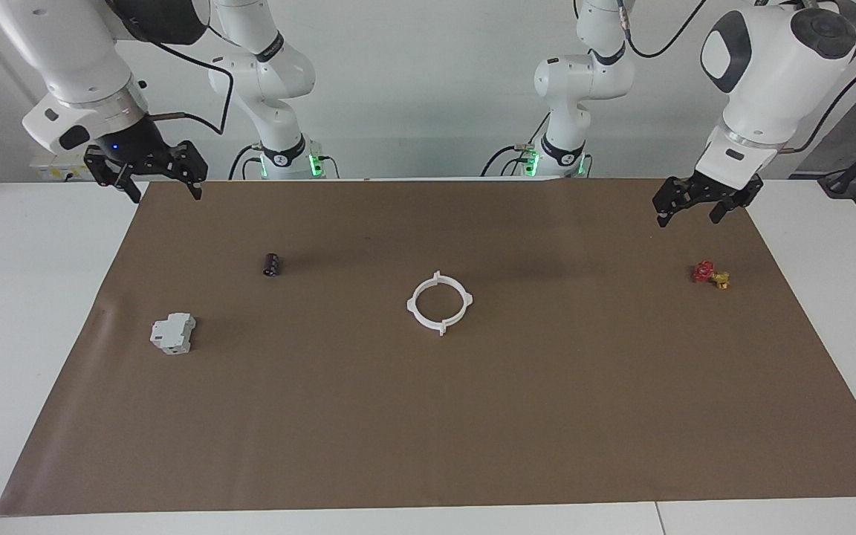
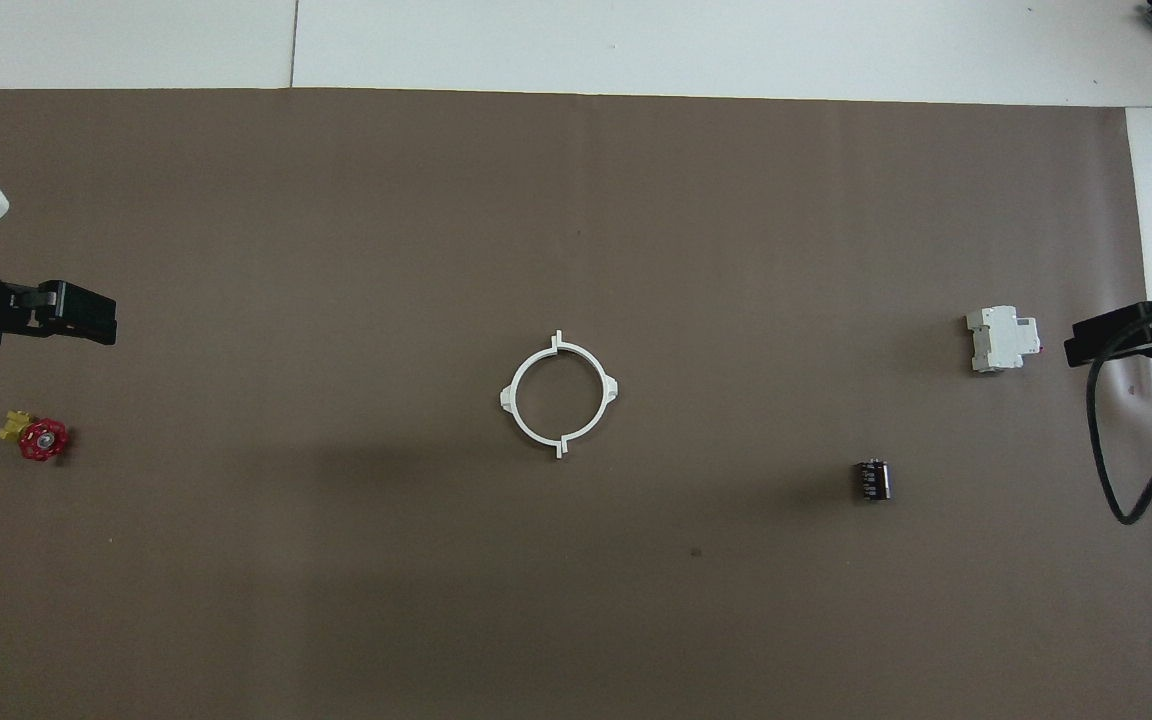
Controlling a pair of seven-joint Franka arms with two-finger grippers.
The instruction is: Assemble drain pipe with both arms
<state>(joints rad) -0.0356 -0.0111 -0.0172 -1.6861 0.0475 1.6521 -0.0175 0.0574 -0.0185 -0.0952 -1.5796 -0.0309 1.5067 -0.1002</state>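
Note:
The drain pipe [image 1: 411,305] lies flat in the middle of the brown mat. Its two white half-rings are joined into one ring with four protruding tabs. It also shows in the overhead view [image 2: 509,396]. My left gripper [image 1: 689,219] is open and empty, raised over the mat's edge at the left arm's end, well apart from the ring. It shows in the overhead view too [image 2: 76,315]. My right gripper [image 1: 166,195] is open and empty, raised over the mat's edge at the right arm's end [image 2: 1106,340].
A grey-white blocky box [image 1: 173,333] and a small black cylinder [image 1: 272,264] lie toward the right arm's end. A red-and-yellow valve [image 1: 710,274] lies toward the left arm's end. The brown mat [image 1: 472,431] covers most of the white table.

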